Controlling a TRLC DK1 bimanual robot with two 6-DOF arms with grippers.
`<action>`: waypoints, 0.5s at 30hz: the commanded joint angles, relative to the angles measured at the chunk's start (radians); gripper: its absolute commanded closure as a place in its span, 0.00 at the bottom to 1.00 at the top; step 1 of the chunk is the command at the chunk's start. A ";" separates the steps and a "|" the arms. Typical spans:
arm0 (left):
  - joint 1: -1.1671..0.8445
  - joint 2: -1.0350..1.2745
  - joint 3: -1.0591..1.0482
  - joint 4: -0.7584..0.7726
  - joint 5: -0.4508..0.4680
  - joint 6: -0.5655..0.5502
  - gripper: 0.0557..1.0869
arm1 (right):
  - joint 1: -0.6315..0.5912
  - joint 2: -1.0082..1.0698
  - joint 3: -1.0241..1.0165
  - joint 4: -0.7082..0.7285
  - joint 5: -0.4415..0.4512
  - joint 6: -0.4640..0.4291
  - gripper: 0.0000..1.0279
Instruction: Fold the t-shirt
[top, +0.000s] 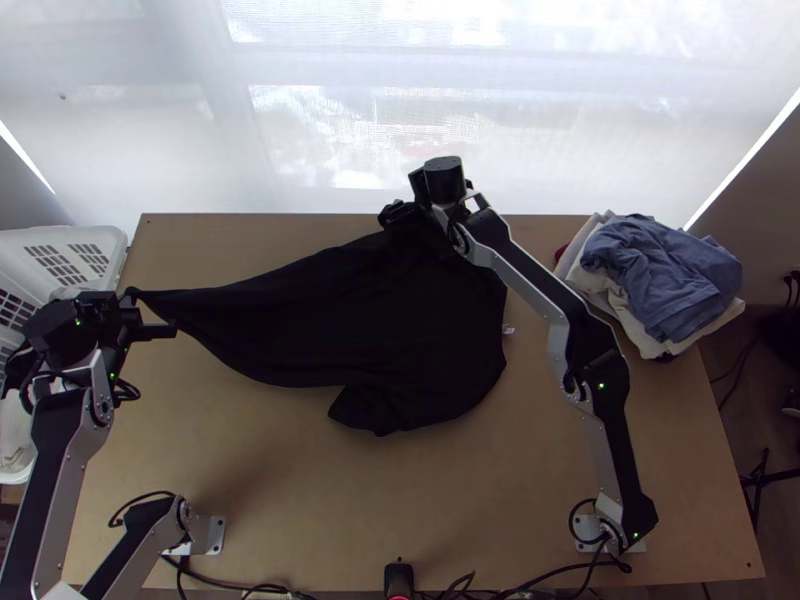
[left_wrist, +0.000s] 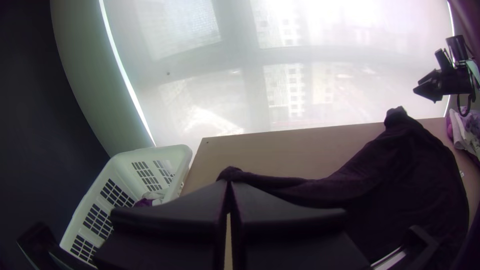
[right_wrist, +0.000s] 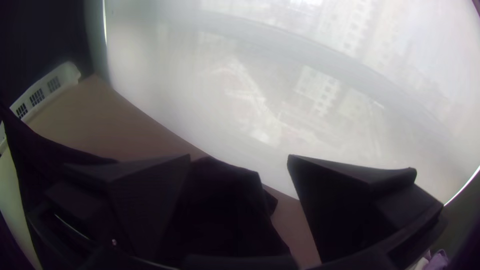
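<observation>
The black t-shirt (top: 400, 330) lies rumpled across the bench (top: 300, 500), its 9 o'clock tip clenched by the left end effector (top: 132, 303). Towards 12 o'clock the right end effector (top: 393, 213) is released, clothes pile (top: 660, 280) at 2 o'clock

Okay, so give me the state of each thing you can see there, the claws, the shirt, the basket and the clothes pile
Left claw: shut on an end of the t-shirt
Right claw: open, above the t-shirt's far side
T-shirt: unfolded, loosely spread, one part drawn out toward the left claw
Basket: upright, some cloth inside
Clothes pile: stacked, blue garment bunched on top
</observation>
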 joint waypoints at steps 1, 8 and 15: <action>-0.026 -0.003 -0.023 0.004 -0.001 -0.018 0.97 | 0.012 -0.206 -0.156 -0.037 0.001 0.089 0.05; -0.065 -0.055 -0.048 -0.020 -0.001 -0.029 0.97 | 0.152 -0.522 -0.469 -0.102 -0.002 0.084 0.05; -0.095 -0.095 -0.091 -0.036 -0.006 -0.048 0.97 | 0.406 -0.740 -0.860 -0.111 -0.001 -0.006 0.07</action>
